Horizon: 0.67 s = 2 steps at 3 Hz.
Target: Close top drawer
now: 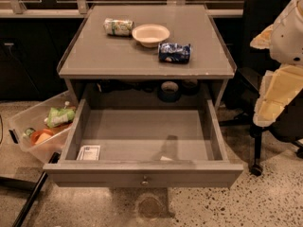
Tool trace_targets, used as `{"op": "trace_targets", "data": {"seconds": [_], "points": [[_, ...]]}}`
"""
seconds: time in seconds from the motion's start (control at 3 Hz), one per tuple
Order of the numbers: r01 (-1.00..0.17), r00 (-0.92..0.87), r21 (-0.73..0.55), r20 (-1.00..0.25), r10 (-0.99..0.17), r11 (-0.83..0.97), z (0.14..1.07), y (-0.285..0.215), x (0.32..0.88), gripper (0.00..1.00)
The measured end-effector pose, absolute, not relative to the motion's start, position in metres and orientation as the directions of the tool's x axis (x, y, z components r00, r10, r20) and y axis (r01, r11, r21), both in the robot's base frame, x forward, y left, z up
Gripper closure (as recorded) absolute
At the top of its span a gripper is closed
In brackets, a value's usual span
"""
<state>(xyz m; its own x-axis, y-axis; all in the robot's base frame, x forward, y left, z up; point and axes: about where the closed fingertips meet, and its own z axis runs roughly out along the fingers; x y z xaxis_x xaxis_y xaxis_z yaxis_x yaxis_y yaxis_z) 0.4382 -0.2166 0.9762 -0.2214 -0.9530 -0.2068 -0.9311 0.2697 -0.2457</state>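
The top drawer (142,172) of the grey cabinet is pulled far out toward me. Its flat front has one small round metal knob (145,179) at the centre. Inside it lies a small white card (89,152) at the front left; black rolls and other dark items lie at the back. My gripper (266,111) hangs at the right edge of the view on the cream and white arm. It is to the right of the drawer's right side wall, above it and apart from it.
On the cabinet top (94,60) lie a green can (118,26), a white bowl (150,34) and a blue packet (174,52). A clear plastic bin (28,131) with snacks stands on the floor at the left. A black wheeled chair (258,141) stands at the right, behind the arm.
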Motion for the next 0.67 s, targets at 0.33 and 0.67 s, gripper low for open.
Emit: {"op": "trace_targets", "data": {"seconds": [0.33,0.67], "points": [[-0.931,-0.221,-0.246,-0.207,-0.953,0.27,0.976,-0.217,0.438,0.0],[-0.938,-0.191,-0.249,-0.212,-0.958,0.242,0.973,-0.206,0.427,0.0]]}}
